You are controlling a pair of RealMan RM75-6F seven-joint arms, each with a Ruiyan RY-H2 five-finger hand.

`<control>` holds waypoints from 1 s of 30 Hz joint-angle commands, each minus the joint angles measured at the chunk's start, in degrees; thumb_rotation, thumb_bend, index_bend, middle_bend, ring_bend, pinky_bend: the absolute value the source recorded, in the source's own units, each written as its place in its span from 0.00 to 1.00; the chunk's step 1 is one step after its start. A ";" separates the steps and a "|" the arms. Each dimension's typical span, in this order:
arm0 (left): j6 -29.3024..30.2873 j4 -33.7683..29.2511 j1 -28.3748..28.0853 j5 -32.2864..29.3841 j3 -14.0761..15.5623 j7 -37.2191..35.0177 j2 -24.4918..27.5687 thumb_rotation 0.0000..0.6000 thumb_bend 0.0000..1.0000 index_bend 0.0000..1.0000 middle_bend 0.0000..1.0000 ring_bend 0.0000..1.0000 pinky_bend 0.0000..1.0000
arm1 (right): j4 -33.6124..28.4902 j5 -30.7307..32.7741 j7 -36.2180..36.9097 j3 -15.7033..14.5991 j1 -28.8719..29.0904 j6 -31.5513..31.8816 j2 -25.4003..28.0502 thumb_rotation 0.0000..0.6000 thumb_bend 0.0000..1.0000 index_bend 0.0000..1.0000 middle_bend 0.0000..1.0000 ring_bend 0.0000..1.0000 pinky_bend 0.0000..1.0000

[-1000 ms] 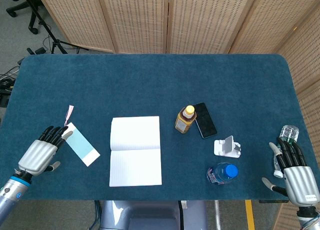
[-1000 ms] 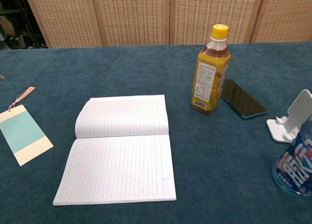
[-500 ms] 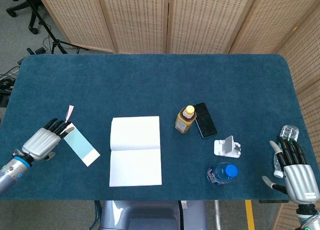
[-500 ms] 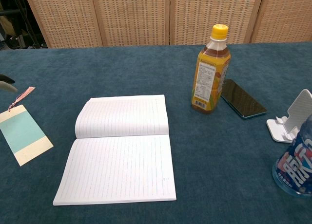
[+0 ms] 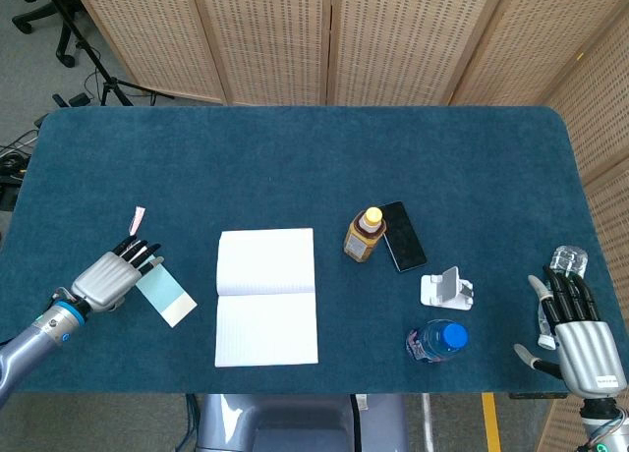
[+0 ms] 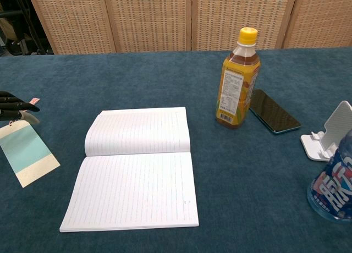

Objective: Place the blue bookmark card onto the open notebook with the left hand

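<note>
Tabletop (image 5: 295, 157): blue felt, wide bare stretch across the far half; near edge runs just below the notebook.

Open notebook (image 5: 266, 296): lies flat at centre-near, blank lined pages, its near edge close to the tabletop's front edge. Bare felt between it and the card on its left.

Tea bottle (image 6: 237, 80): upright, yellow cap, to the right of the notebook; black phone (image 6: 273, 118) flat just beside it on the right. White phone stand (image 5: 447, 287) and blue-capped water bottle (image 5: 438, 340) nearer the front, right of the notebook.

Blue bookmark card (image 5: 165, 292): flat on the felt left of the notebook, apart from it, pink tassel (image 5: 138, 217) at its far end.

Left robot hand (image 5: 114, 276): fingers extended and resting over the card's far-left end; whether it grips the card, cannot tell.

Right robot hand (image 5: 576, 329): at the right front corner, fingers apart, holding nothing, next to a clear bottle (image 5: 567, 261).
</note>
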 commanded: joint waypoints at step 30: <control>2.37 4.32 -1.56 0.59 2.16 0.08 -4.57 1.00 0.25 0.22 0.00 0.00 0.00 | 0.17 0.36 0.47 0.35 -0.09 0.11 -0.16 1.00 0.00 0.00 0.00 0.00 0.00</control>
